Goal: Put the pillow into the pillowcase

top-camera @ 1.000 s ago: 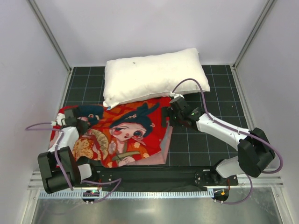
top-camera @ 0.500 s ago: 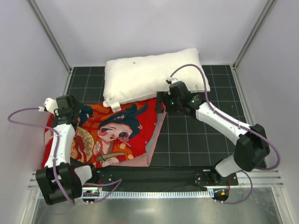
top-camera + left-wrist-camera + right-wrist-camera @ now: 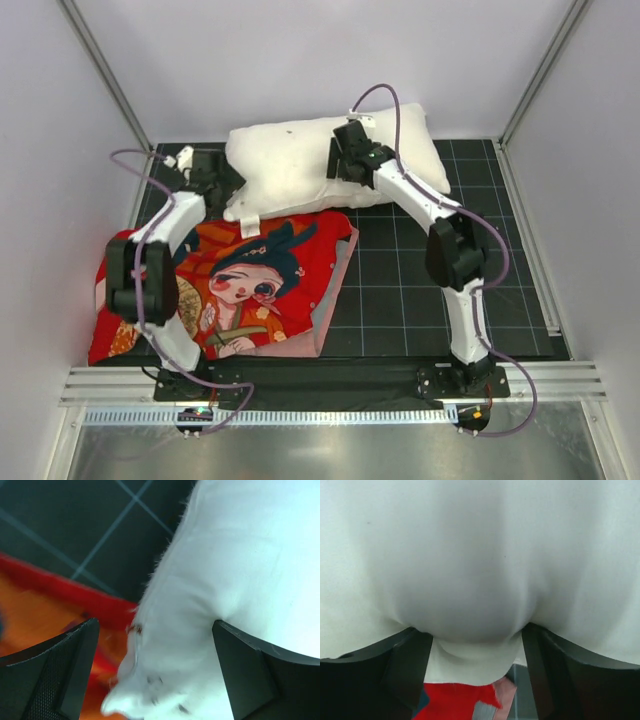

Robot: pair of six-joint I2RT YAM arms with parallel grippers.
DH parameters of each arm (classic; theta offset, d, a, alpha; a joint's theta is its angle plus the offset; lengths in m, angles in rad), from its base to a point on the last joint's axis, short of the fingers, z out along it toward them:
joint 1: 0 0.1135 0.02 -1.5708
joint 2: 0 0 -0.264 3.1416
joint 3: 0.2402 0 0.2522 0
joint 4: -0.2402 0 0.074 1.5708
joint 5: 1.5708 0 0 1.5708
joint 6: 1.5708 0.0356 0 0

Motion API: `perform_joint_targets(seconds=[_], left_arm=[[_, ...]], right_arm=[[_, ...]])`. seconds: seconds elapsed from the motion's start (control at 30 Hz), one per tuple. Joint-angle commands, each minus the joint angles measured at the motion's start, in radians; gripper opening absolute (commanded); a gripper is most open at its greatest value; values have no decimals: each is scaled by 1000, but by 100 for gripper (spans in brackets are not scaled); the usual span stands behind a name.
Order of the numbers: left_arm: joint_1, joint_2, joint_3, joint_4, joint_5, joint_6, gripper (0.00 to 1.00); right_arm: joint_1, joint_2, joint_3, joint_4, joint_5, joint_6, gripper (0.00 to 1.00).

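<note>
The plump white pillow (image 3: 285, 160) lies across the back of the mat, its near edge overlapping the top of the pillowcase (image 3: 250, 290), a red printed case spread flat in front. At the pillow's left end my left gripper (image 3: 228, 185) stands wide open. In the left wrist view the pillow's (image 3: 230, 570) tagged corner lies between its fingers (image 3: 55, 680), with the pillowcase (image 3: 45, 615) below. My right gripper (image 3: 340, 168) presses on the pillow's middle. In the right wrist view its fingers (image 3: 400, 675) pinch a bulge of the pillow (image 3: 475, 580); the pillowcase (image 3: 455, 700) shows beneath.
The black grid mat (image 3: 420, 290) shows bare to the right of the pillowcase. White walls with metal posts (image 3: 105, 75) close in the back and sides. A metal rail (image 3: 320, 385) runs along the near edge. Purple cables (image 3: 400, 110) loop from both arms.
Both arms left the pillowcase and swung back to the pillow. The left gripper let go of the case and opened. The right gripper closed in on the pillow's middle.
</note>
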Motion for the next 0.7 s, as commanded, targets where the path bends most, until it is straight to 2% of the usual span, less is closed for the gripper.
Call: perform_joint_targets(seconds=[0.0,0.07,0.13,0.17,0.2,0.23,0.27,0.3,0.33,0.37,0.43,0.5,0.67], left_arm=[[-53,174,175,17,9,1,100],[-81,283,231,23,54,2,100],[-134,349,289,49,85,22,94],[-151,360,306,74,120,30,92],[-195,369,337,84,137,37,91],[-219,375,350,103,157,66,85],[-248,380,360,127,177,79,83],[-274,381,378,153,187,88,81],[-326,384,383,175,206,105,79],[-349,397,386,198,230,110,78],[-418,404,400,223,255,105,72],[-466,391,392,232,255,113,70],[-616,279,256,278,215,128,64]], right_arm=[[-75,108,142,-67,68,6,72],[-126,124,153,-89,16,22,8],[-158,63,100,-57,-4,52,4],[-179,23,-15,-23,-3,62,4],[-213,-91,-84,12,-4,72,4],[-235,-155,-158,49,-1,88,4],[-253,-218,-303,122,-7,121,4],[-291,-296,-376,161,-13,132,4],[-305,-423,-443,219,-13,140,4],[-314,-495,-556,236,10,147,4],[-331,-659,-679,251,39,143,4],[-348,-737,-726,232,34,129,4],[-379,-989,-851,155,8,95,4]])
